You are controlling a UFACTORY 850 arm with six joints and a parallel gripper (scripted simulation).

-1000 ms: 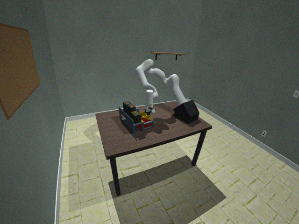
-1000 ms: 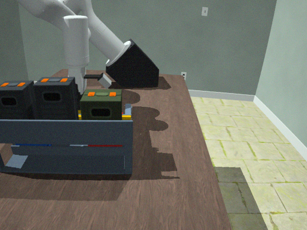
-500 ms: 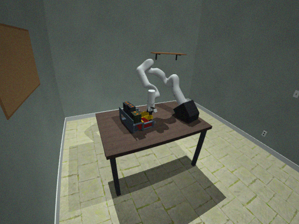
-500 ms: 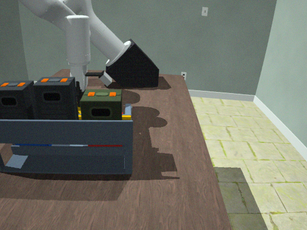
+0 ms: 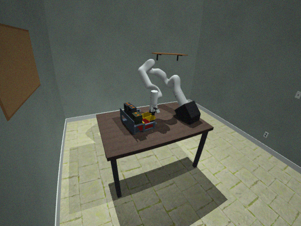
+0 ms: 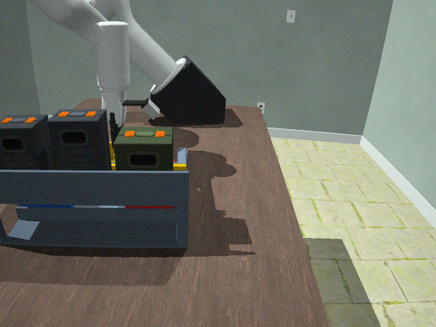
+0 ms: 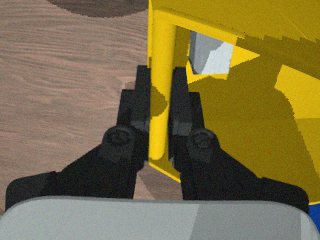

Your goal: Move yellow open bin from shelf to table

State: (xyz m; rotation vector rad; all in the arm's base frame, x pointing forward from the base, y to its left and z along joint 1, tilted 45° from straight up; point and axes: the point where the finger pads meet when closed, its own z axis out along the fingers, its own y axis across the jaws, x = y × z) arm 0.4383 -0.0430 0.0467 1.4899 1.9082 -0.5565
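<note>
The yellow open bin (image 5: 148, 117) is held out in front of the grey shelf (image 5: 136, 122), above the red bin. In the wrist view my gripper (image 7: 160, 87) is shut on the yellow bin's side wall (image 7: 162, 103), one finger on each side of it. A grey part (image 7: 210, 55) lies inside the bin. In the exterior view only thin strips of the yellow bin (image 6: 112, 154) show behind the green box, and the gripper's fingers are hidden there. The arm's wrist (image 5: 154, 100) points straight down onto the bin.
The shelf (image 6: 92, 207) carries two black boxes (image 6: 77, 139) and a green box (image 6: 144, 148) on top, with a red bin (image 5: 146, 125) below. The arm's black base (image 5: 187, 112) stands at the table's far right. A wall shelf (image 5: 169, 54) hangs behind.
</note>
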